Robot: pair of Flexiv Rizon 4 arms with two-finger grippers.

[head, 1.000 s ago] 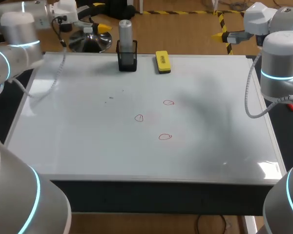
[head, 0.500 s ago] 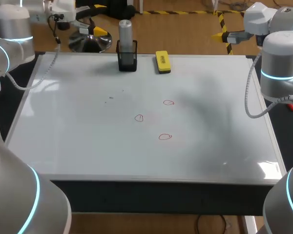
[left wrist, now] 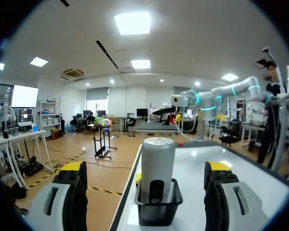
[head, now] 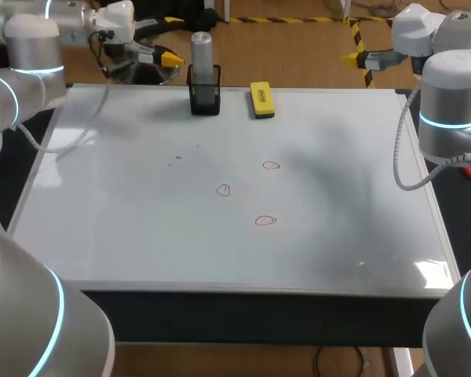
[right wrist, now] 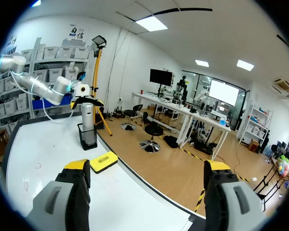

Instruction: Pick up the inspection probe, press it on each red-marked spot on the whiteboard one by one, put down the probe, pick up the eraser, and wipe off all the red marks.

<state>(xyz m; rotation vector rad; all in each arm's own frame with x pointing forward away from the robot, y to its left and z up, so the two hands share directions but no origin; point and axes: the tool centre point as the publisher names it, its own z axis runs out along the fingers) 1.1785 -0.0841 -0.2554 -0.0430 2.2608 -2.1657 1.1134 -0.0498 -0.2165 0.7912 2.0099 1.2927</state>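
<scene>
Whiteboard (head: pixel 141 243) flat over the table, nearly filling it. Left arm (head: pixel 31 55) at the far left corner, left gripper (left wrist: pixel 144 169) released, fingers spread wide, level with the inspection probe (head: pixel 201 49) just ahead, not touching it. Right arm (head: pixel 447 102) at the far right corner, right gripper (right wrist: pixel 147 169) likewise released, holding nothing, out past the board's far edge. Probe silver, upright in a black holder (head: pixel 205 97) at the far edge. Yellow eraser (head: pixel 261 100) lying just right of the holder. Three small red marks (head: pixel 265 221) near the board's middle, well apart from both.
</scene>
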